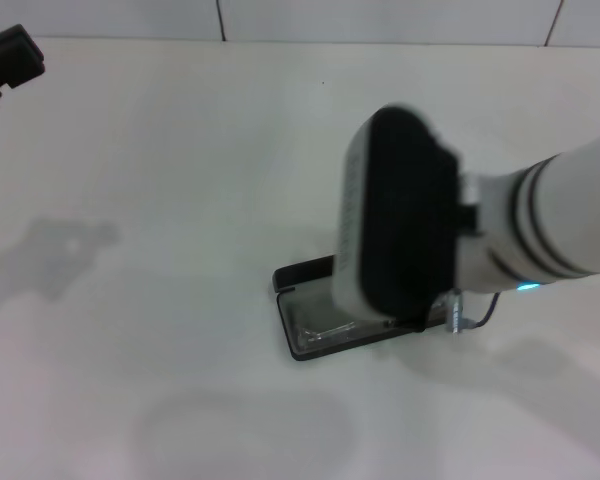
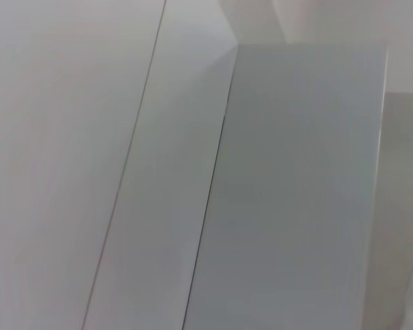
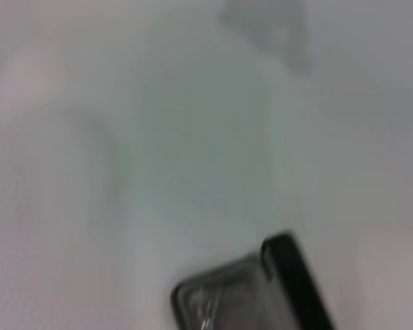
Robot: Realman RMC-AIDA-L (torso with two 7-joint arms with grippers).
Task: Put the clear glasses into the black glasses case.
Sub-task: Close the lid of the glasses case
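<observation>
Black and slim, the glasses case (image 1: 305, 318) lies open on the white table (image 1: 180, 200), with the clear glasses (image 1: 320, 330) resting inside on its grey lining. The right gripper (image 1: 400, 225) hangs directly over the case, hiding much of it. The left gripper (image 1: 10, 60) waits at the table's far left edge.

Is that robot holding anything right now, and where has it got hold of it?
It cannot be told. The right arm's wrist hides its fingers above the black glasses case, where the clear glasses lie. The left gripper is parked far off.
</observation>
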